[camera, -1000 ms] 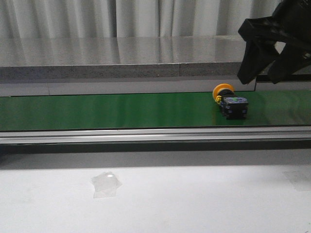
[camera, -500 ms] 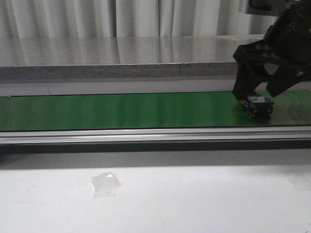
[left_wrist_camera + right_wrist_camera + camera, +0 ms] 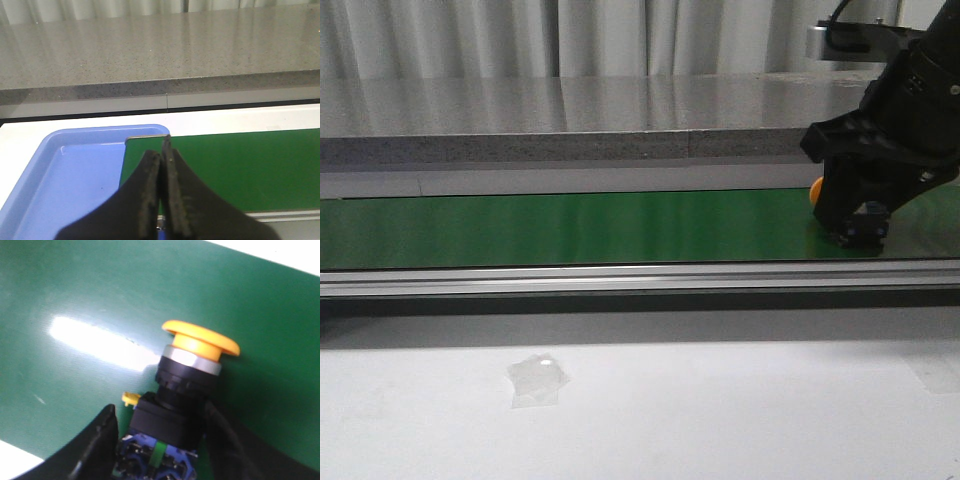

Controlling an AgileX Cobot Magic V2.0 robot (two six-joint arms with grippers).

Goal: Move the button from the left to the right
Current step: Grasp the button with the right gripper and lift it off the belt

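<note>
button (image 3: 187,385), boxy black body, domed yellow-orange head

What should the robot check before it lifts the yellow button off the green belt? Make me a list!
1. Fingers on both sides of the button: ok. The right gripper straddles its black body.
2. Fingers squeezing tight: cannot tell. A small gap shows beside one finger.
3. Button lying on the green belt: ok, it lies on its side, yellow head pointing away from the fingers.
4. Gripper low enough: ok, in the front view it reaches down to the belt around the button.
5. Left gripper out of the way: ok, shut and empty, above the blue tray at the belt's end.
</note>
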